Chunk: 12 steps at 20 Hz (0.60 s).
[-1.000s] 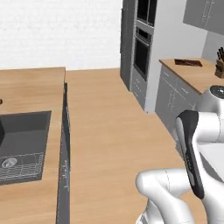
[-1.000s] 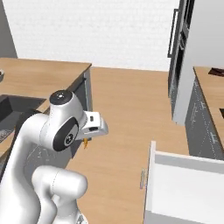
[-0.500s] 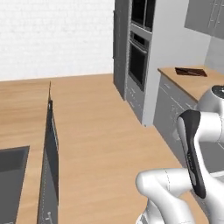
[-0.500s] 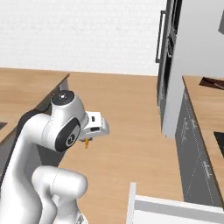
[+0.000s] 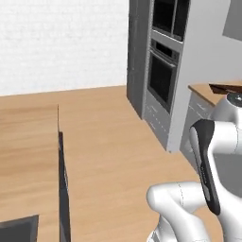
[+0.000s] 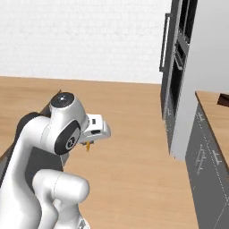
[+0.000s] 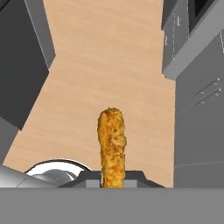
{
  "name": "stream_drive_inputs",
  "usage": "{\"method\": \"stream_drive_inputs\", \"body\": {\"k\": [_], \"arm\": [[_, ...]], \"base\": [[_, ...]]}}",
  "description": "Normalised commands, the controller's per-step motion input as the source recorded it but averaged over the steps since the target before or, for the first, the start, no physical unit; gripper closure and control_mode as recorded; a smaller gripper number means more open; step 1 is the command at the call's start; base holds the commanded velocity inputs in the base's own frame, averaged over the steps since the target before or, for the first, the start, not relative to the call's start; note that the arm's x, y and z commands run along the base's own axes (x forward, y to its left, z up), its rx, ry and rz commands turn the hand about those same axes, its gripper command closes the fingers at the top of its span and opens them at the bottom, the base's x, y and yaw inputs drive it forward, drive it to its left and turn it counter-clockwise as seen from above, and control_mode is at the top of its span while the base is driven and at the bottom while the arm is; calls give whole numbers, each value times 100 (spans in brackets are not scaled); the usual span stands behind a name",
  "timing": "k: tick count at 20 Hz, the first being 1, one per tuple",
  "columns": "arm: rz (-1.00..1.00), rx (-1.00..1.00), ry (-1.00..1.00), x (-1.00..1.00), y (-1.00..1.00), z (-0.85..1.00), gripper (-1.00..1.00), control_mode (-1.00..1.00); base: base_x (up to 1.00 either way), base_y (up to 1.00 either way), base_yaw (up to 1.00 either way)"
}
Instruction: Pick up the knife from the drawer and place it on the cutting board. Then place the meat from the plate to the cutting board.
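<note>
With the base swung away from the island sink that showed 1 second ago, the 2-finger gripper stays pinched on a golden-brown breaded strip of meat at lower centre, the dark reddish-brown cutting board now only partly in view at the right edge.

Golden-brown, crumb-speckled meat

A tall grey oven column — built-in ovens stacked — stands beside the wooden floor (pale planks).
</note>
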Motion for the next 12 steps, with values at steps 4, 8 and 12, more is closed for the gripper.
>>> {"method": "stream_drive_inputs", "body": {"k": [4, 8, 12], "arm": [[0, 0, 0, 0, 0, 0, 100, 100], [0, 0, 0, 0, 0, 0, 100, 100], [0, 0, 0, 0, 0, 0, 100, 100]], "base": [[100, -12, -21], [100, -33, -23], [100, -38, -27]]}}
